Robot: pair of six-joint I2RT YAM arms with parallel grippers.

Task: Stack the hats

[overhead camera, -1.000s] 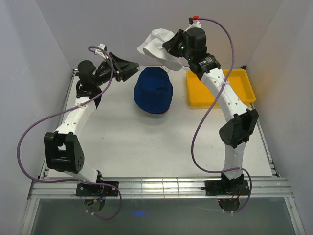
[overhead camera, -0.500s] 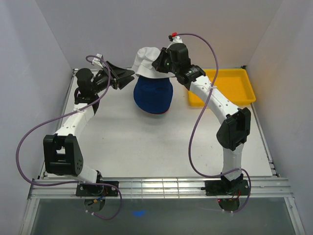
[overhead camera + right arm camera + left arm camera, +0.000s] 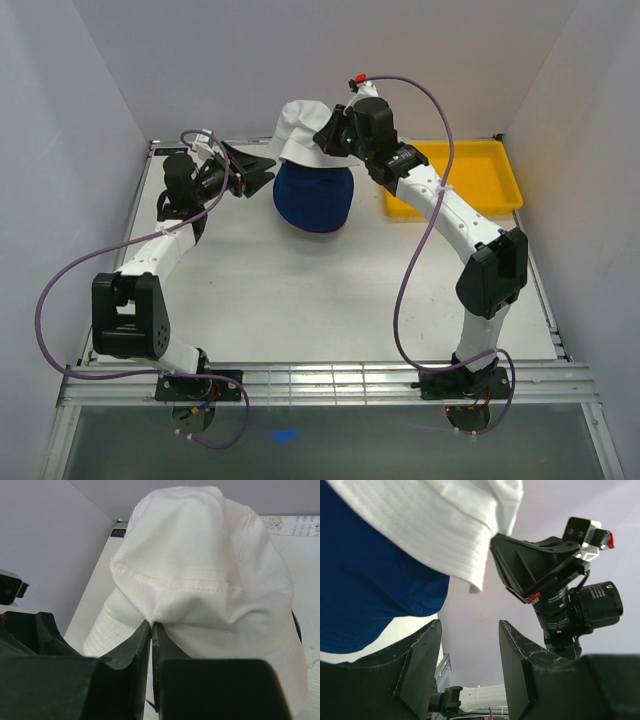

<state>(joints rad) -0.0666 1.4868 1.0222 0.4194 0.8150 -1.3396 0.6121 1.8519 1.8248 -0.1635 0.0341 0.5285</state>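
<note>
A navy blue hat (image 3: 315,197) lies crown up at the back middle of the table, with a dark red edge showing under its near rim. My right gripper (image 3: 322,138) is shut on a pinch of the white hat (image 3: 296,127) and holds it above the back of the blue hat. In the right wrist view the fingertips (image 3: 151,626) pinch the white fabric (image 3: 210,565). My left gripper (image 3: 268,163) is open and empty, just left of the blue hat. Its wrist view shows the white hat (image 3: 430,525) hanging over the blue hat (image 3: 365,590).
A yellow plastic tray (image 3: 490,185) stands at the back right of the table. White walls close in the back and both sides. The right arm reaches across from the right, over the tray's left part.
My right gripper has carried the white hat left and down, from higher above the blue hat to just over it. My left gripper has shifted slightly toward the blue hat.
</note>
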